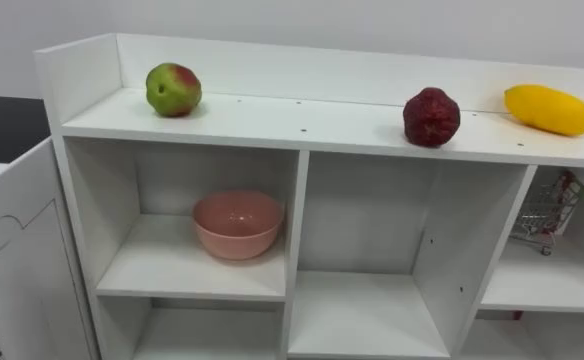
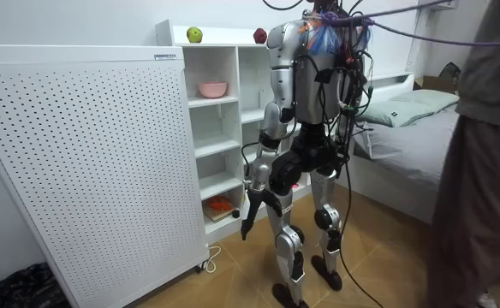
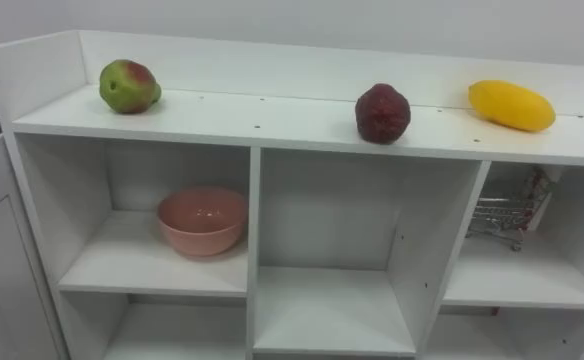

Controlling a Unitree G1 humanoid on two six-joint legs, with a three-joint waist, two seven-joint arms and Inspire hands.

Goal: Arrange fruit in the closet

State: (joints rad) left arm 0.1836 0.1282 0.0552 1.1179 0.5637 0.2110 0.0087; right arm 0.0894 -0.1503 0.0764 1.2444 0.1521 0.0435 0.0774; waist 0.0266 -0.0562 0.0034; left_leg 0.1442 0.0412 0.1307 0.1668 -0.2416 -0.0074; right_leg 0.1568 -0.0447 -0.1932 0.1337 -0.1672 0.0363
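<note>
Left hand (image 2: 252, 204) hangs low beside the robot's thigh in the room view, its dark fingers loosely straight and pointing down, with nothing in them. The robot stands facing the white closet (image 1: 298, 230), with a perforated panel (image 2: 79, 162) at its 9 o'clock.

In the eye views a pink bowl (image 1: 238, 224) sits nearest, in the upper left compartment at 8 o'clock of centre. A small wire cart (image 1: 544, 215) stands in the right compartment at 3 o'clock.

Farther back, all the fruit lies on the closet's top board: a green-red apple (image 1: 173, 89) at 10 o'clock, a dark red fruit (image 1: 431, 117) at 2 o'clock and a yellow mango (image 1: 549, 109) at 2 o'clock, each apart from the others. All three are well above the hand. Seen from it in the room view, the apple is at 11 o'clock and the red fruit at 12 o'clock.
</note>
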